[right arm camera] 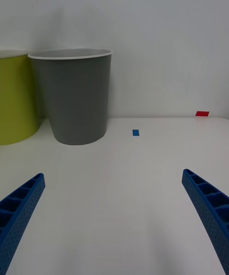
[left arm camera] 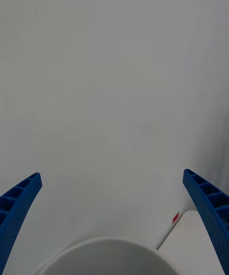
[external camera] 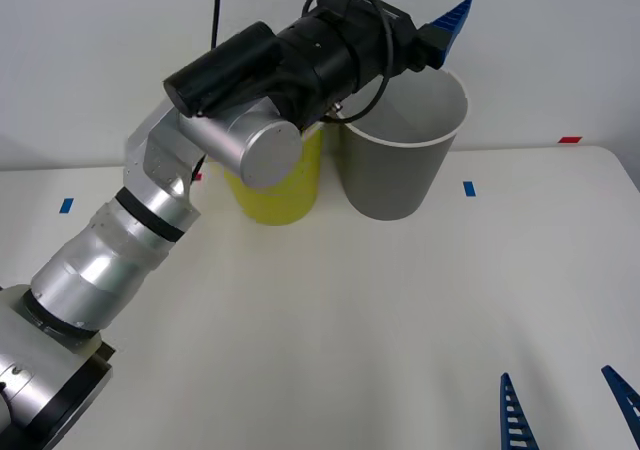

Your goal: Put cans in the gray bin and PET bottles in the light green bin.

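Gray bin: the gray bin sits right under the left gripper, which hangs over its mouth with fingers spread wide and nothing between them. From the left wrist you just see the white rim curving below the fingertips.

Can: can't spot one anywhere, so my guess is it's already down inside the bin (the bit of interior on show looks bare, but the bottom is hidden).

Handling, if another can turns up: I'd expect light, thin-walled and slick, easy to dent. Grab it across the middle of the body with a gentle squeeze, not by the top.

Light green bin: the light green bin stands touching or nearly touching the gray one, on the side the left arm reaches in from, partly behind the arm. No bottles around for it.

Right gripper: the right gripper is parked low over the table, near the robot, jaws wide apart and empty, both bins well ahead of it.

Other bits: a blue tape mark beside the gray bin and a red tape mark farther off near the wall.
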Controlling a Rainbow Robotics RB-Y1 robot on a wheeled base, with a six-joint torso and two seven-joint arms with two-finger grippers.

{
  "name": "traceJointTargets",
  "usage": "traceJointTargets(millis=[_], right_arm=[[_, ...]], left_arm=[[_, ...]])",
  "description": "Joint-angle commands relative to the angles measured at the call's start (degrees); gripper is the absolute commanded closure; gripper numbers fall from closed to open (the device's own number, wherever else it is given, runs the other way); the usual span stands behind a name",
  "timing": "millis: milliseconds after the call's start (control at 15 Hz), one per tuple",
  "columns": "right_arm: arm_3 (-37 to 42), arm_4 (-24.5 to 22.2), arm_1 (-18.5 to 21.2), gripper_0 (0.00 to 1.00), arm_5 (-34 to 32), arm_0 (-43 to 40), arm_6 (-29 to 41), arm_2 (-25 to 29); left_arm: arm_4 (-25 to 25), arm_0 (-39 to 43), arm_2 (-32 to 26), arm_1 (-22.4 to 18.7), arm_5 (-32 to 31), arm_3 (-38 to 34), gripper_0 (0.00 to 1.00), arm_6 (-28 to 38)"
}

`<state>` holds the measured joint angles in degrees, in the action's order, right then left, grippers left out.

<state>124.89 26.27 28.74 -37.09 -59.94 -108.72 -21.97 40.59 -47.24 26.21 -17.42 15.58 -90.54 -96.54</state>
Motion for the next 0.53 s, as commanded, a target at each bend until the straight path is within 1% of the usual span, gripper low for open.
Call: traceJointTargets(millis=[67,200,333,533], right_arm=[[0.0,0.0,0.0,0.0,0.0,0.0,0.0,0.0],[0.0,0.0,0.0,0.0,0.0,0.0,0.0,0.0],[0.0,0.0,0.0,0.0,0.0,0.0,0.0,0.0],[0.0,0.0,0.0,0.0,0.0,0.0,0.0,0.0]], left_arm=[[-1.0,6.0,-4.9,-7.0,7.5,-12.6,0.0,0.1],[-0.3,6.5,-5.6,-10.5,7.4,-15.1,0.0,0.4],[-0.2,9.4,-7.9,-13.4,8.1,-19.1,0.0,0.7],[0.1,16.8,-17.1,-14.4,18.3,-31.0,0.0,1.1]])
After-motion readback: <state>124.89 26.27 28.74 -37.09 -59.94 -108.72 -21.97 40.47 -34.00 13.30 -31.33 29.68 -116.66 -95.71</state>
